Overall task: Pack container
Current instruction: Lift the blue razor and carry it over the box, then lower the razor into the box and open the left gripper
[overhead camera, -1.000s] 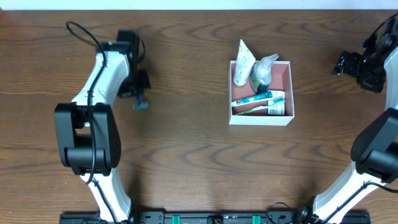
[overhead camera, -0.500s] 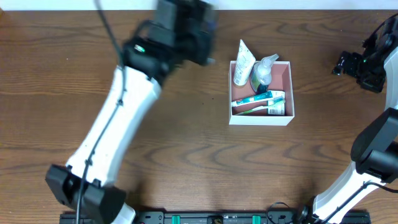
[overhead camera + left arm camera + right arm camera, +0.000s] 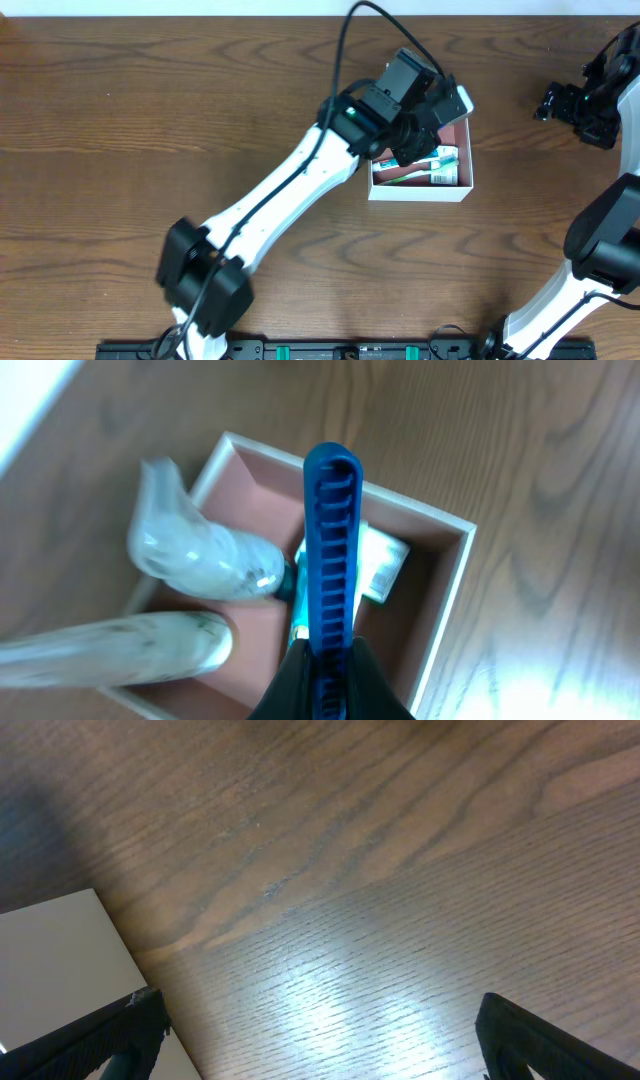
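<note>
There is one square shallow box with white walls and a pink inside, right of the middle in the overhead view, and one brown wooden table. The left wrist view shows one blue ridged plastic stick in the middle, one clear plastic bottle and one soft white tube at the left, and one green and white packet. There are two white and black robot arms, the left arm and the right arm.
</note>
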### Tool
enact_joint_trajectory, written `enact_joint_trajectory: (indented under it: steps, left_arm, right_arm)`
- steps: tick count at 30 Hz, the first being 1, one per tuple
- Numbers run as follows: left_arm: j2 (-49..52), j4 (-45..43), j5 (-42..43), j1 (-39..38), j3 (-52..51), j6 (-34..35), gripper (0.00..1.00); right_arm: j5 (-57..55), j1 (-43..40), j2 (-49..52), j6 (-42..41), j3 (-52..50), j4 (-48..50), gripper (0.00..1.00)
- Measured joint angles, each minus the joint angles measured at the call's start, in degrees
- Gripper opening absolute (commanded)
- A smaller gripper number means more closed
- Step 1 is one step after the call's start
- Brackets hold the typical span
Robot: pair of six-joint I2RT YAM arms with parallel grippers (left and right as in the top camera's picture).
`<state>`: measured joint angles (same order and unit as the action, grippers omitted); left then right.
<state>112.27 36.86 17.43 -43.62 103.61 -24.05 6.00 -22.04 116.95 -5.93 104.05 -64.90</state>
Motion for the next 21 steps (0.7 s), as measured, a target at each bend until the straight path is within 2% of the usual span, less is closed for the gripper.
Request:
enact_joint_trajectory:
  steps: [8,9,10,11,14,15,18,21]
  left_arm:
    - [5.7,-1.5,0.0,0.0,0.0,-0.7,0.09]
    - [5.8,-1.6,0.0,0.0,0.0,-0.7,0.17]
    - [5.8,-1.8,0.0,0.0,-0.1,-1.1,0.37]
    - [5.8,-2.1,0.0,0.0,-0.1,-1.3,0.42]
    - [5.8,-2.6,0.0,0.0,-0.1,-1.4,0.47]
    - [5.8,-2.7,-0.1,0.0,-0.1,-1.5,0.59]
    - [5.8,-2.8,-1.4,0.0,-0.1,-1.6,0.61]
    - [5.8,-2.5,-3.8,0.0,-0.1,-1.5,0.69]
  right_arm:
    - [0.0,0.0,0.0,0.0,0.0,0.0,0.99]
    - [0.0,0.0,0.0,0.0,0.0,0.0,0.99]
    - [0.0,0.0,0.0,0.0,0.0,0.0,0.99]
    - [0.0,0.0,0.0,0.0,0.0,0.0,0.99]
    - [0.0,0.0,0.0,0.0,0.0,0.0,0.99]
    - [0.0,0.0,0.0,0.0,0.0,0.0,0.99]
    - [0.0,0.0,0.0,0.0,0.0,0.0,0.99]
    - [0.0,0.0,0.0,0.0,0.0,0.0,0.99]
